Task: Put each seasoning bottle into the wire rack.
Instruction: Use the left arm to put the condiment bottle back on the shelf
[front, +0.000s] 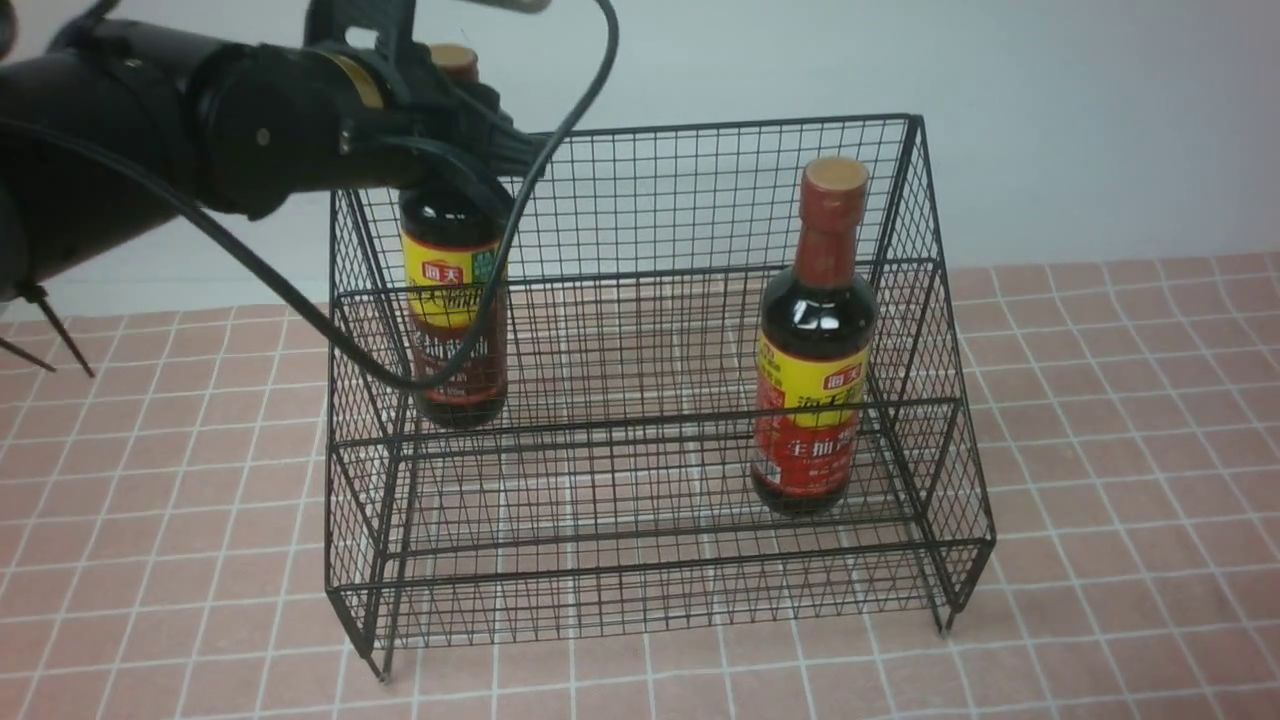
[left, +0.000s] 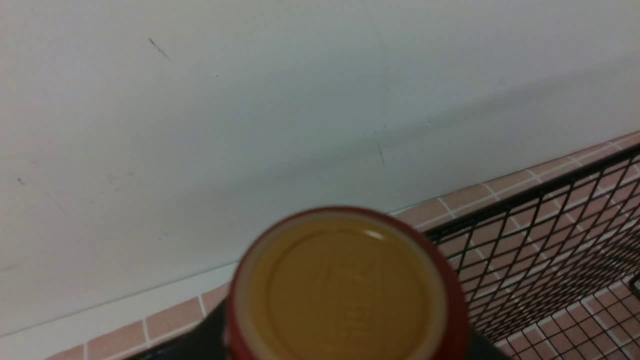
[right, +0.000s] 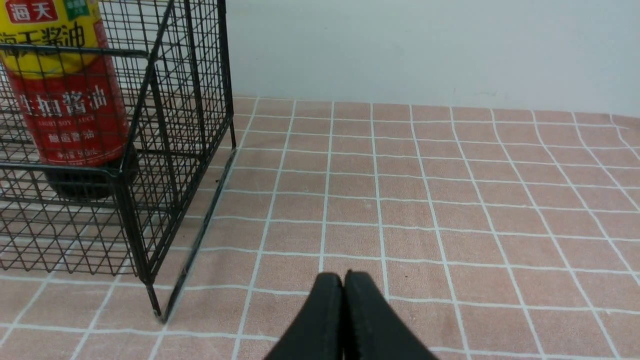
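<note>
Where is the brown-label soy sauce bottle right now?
Front view: the brown-label bottle is in the upper tier of the wire rack, at its left end, gripped near the neck by the left gripper; the red-label bottle stands at the right end.

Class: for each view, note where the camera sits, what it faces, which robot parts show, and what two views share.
Front: between the arms, facing forward at the wire rack; left arm and left pincer grip the brown-label bottle.
Left wrist: above that bottle's cap, looking down; pincer unclear.
Right wrist: low over the table, facing the rack's side; shut right pincer.
Shared: front and right wrist show the red-label bottle.
</note>
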